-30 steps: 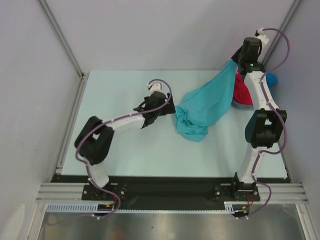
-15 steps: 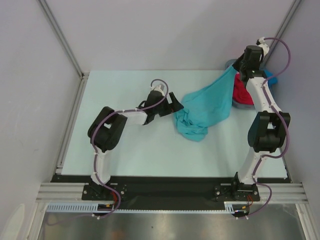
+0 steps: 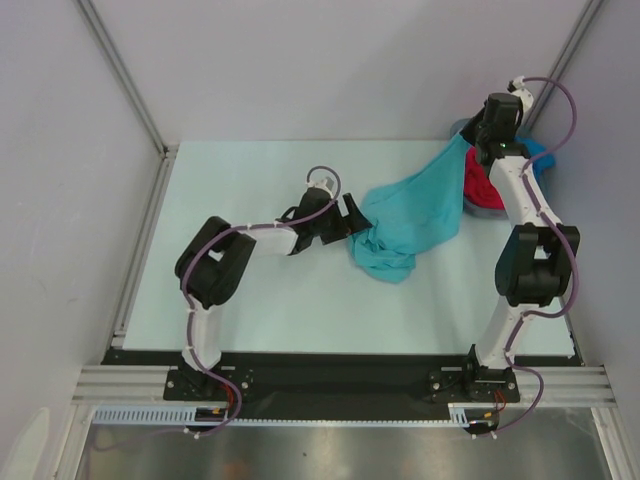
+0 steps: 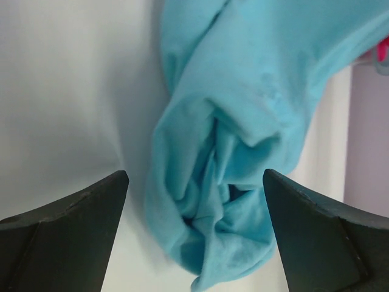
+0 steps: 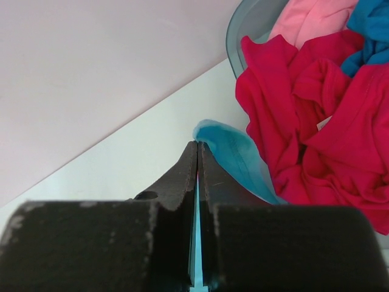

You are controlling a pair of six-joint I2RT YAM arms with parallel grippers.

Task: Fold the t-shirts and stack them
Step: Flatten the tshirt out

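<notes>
My right gripper (image 5: 197, 148) is clamped on a corner of the teal t-shirt (image 3: 418, 208), raised beside the basket (image 5: 238, 27). The shirt's long axis slants from that far-right corner down toward the near left, and its bunched end rests on the table (image 3: 240, 180). My left gripper (image 3: 353, 214) gapes wide just beside that bunch, gripping nothing.

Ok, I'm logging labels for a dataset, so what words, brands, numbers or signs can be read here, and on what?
No text can be read in any view.
Teal t-shirt: plain cloth, no print or tag showing.
Red t-shirt, pink t-shirt and blue t-shirt in the basket: no print showing.
Left arm base and right arm base: any marking is too small to read.
</notes>
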